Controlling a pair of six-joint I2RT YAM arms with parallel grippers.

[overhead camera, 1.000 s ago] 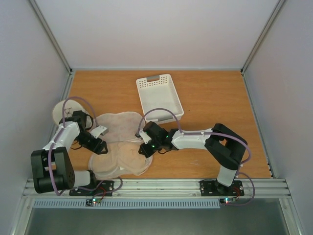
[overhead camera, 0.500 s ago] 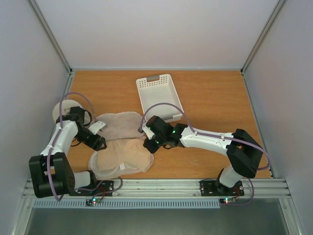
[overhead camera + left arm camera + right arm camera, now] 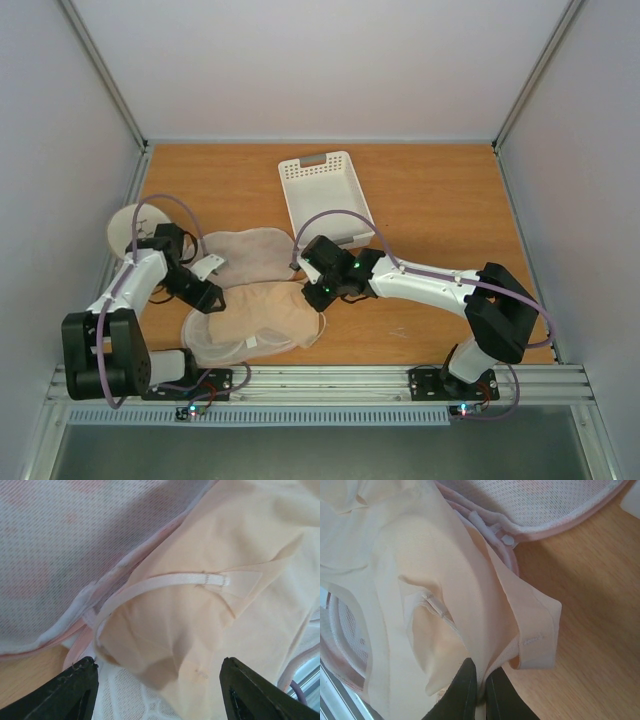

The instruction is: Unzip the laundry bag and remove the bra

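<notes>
Top external, bra (image 3: pixel 270 310), long axis left-right (lying over laundry bag (image 3: pixel 245 255))

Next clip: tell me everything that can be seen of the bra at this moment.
The bra is plain peach-beige, of soft, smooth-looking fabric, with two rounded cups and a narrow pale strap. It lies crumpled on the white mesh of the opened laundry bag, near the front edge of the table. The right gripper has its jaws shut on a fold at its right end; the left gripper hangs open over its left end.
</notes>
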